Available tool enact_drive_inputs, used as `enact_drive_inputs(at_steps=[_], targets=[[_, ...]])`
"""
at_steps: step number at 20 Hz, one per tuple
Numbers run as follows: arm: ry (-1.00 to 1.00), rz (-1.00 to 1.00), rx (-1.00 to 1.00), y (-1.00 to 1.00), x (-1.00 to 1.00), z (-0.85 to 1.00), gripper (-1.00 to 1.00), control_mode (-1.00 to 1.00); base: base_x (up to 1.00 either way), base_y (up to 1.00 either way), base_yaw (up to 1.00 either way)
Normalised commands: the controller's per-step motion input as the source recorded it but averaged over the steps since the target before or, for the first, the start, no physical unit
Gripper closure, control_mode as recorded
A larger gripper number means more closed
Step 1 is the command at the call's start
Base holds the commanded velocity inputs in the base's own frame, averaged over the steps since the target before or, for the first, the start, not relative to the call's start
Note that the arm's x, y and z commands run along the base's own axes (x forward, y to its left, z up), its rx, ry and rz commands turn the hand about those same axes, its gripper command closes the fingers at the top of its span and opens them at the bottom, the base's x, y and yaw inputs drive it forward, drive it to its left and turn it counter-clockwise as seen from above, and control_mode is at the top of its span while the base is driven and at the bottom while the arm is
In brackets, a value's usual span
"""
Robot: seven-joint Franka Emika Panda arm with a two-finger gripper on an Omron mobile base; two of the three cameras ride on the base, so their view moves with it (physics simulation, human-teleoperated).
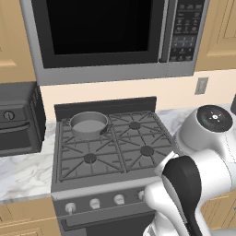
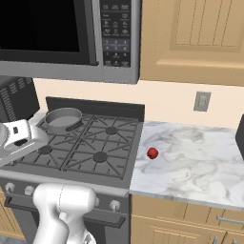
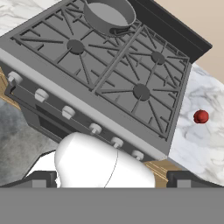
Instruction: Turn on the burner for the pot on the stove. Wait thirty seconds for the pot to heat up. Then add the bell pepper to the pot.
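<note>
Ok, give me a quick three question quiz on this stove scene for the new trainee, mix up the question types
1. True or false: the pot sits on the back left burner of the stove.
2. Multiple choice: where is the bell pepper? A) inside the pot. B) on the marble counter to the right of the stove. C) held by the gripper.
3. Short answer: which appliance hangs directly above the stove?

Key:
1. True.
2. B; it lies alone on the counter, apart from the stove's edge.
3. The microwave.
</note>
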Motion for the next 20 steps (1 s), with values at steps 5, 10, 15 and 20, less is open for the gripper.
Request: enact_drive_inputs(at_steps=[5,10,15,20], targets=[[0.00,0.00,0.00,0.00,0.00,0.00,-1.00,-1.00,0.00,0.00,0.00],[0.00,0.00,0.00,0.00,0.00,0.00,-1.00,-1.00,0.00,0.00,0.00],[0.00,0.00,0.00,0.00,0.00,0.00,-1.00,-1.00,0.00,0.00,0.00],[0.00,0.00,0.00,0.00,0.00,0.00,-1.00,-1.00,0.00,0.00,0.00]])
